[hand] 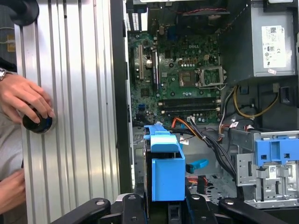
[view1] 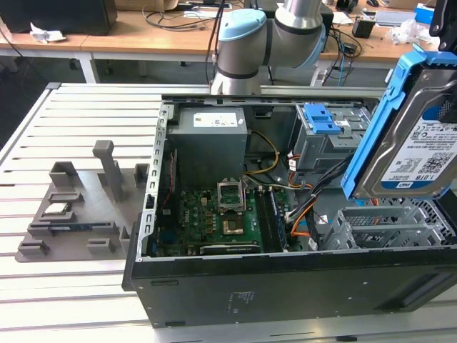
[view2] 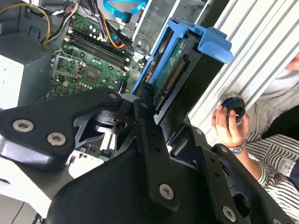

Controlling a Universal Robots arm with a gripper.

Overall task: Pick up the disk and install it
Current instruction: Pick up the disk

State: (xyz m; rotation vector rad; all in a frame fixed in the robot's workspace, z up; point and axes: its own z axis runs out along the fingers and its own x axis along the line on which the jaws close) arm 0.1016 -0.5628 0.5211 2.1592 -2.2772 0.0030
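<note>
The gripper (hand: 167,210) pinches the disk (view1: 410,136) by its upper end, with black fingers (view2: 145,93) pressed on both flat sides. The disk hangs tilted in the air above the open computer case (view1: 250,293), over the end with the blue-topped drive cage (view1: 325,136). Beside the case, a person's hand (hand: 25,100) rests on a black knob (hand: 37,123) on the ribbed table (hand: 79,116).
</note>
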